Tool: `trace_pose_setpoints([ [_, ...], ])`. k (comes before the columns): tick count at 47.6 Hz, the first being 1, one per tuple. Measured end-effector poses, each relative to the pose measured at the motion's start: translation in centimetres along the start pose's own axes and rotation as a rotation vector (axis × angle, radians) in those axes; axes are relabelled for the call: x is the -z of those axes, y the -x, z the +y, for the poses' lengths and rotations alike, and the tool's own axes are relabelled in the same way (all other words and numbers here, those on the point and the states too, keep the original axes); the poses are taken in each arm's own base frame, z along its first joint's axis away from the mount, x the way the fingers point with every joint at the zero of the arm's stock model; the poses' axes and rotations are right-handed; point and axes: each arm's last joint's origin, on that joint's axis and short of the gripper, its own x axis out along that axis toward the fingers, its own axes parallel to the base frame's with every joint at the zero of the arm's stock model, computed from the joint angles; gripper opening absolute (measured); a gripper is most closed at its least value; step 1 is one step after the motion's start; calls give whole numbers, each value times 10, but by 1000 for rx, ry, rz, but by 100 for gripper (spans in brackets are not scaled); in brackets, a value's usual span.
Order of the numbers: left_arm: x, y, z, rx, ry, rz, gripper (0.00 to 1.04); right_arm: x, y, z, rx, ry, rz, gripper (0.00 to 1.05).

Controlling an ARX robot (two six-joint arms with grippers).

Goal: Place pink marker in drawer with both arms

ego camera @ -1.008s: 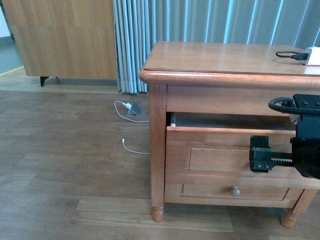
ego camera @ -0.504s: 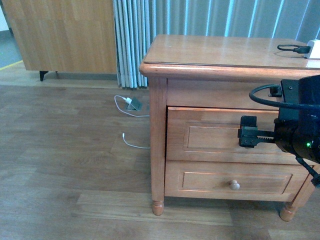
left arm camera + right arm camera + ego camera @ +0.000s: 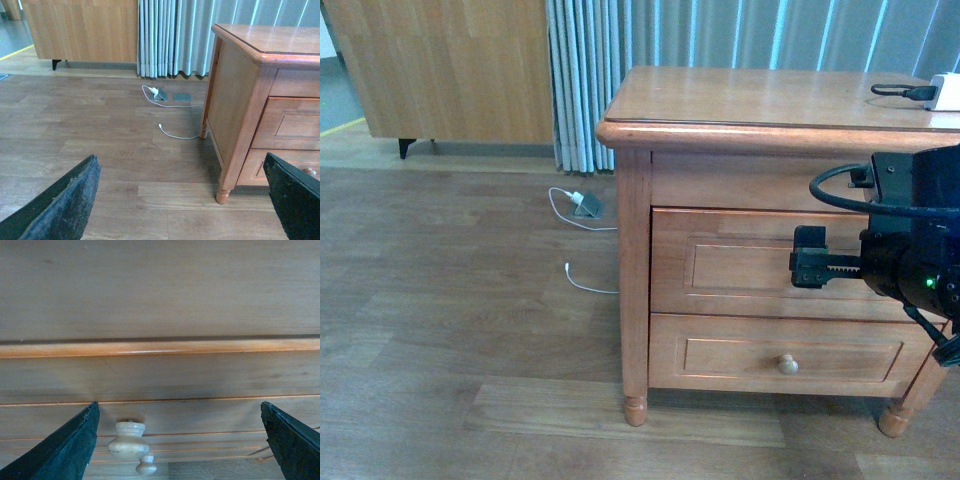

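The drawer (image 3: pixel 740 265) is the upper one of the honey-brown nightstand (image 3: pixel 760 100), and its front sits flush and closed. My right gripper (image 3: pixel 808 258) hangs open just before that front. In the right wrist view the right gripper (image 3: pixel 180 445) stands wide apart, with the drawer's pale round knob (image 3: pixel 128 439) close to one finger and nothing held. My left gripper (image 3: pixel 180 200) is open over bare floor, left of the nightstand (image 3: pixel 240 95). The pink marker is out of view.
The lower drawer (image 3: pixel 720 355) with its knob (image 3: pixel 787 364) sits below. A white charger and cable (image 3: pixel 582 208) lie on the wood floor by the curtain (image 3: pixel 585 90). A white box with a black cable (image 3: pixel 942 100) rests on the nightstand top. A wooden cabinet (image 3: pixel 450 70) stands back left.
A second ago the upper drawer stood ajar with a gap above its front; now it is flush. My right gripper sits higher and further left before it.
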Motion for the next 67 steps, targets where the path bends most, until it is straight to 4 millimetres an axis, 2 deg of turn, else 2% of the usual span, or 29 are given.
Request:
trace_pose_setpoints([
  [5, 0, 0, 0, 0, 0, 0, 99, 7, 13, -2, 2, 15, 36, 96],
  [12, 0, 0, 0, 0, 0, 0, 99, 10, 45, -5, -25, 18, 59, 96],
  [23, 0, 0, 0, 0, 0, 0, 99, 0, 112, -13, -81, -4, 30, 96],
  [29, 0, 0, 0, 0, 0, 0, 99, -4, 160, -22, -120, -11, 16, 96],
  [42, 0, 0, 0, 0, 0, 0, 99, -1, 242, -50, -136, -65, -18, 96],
  [49, 0, 0, 0, 0, 0, 0, 99, 7, 276, -58, -128, -76, -38, 96],
  [55, 0, 0, 0, 0, 0, 0, 99, 10, 287, -63, -88, -82, -83, 96],
  [64, 0, 0, 0, 0, 0, 0, 99, 11, 287, -63, -89, -81, -83, 96],
  [67, 0, 0, 0, 0, 0, 0, 99, 14, 285, -62, -47, -45, -195, 88],
])
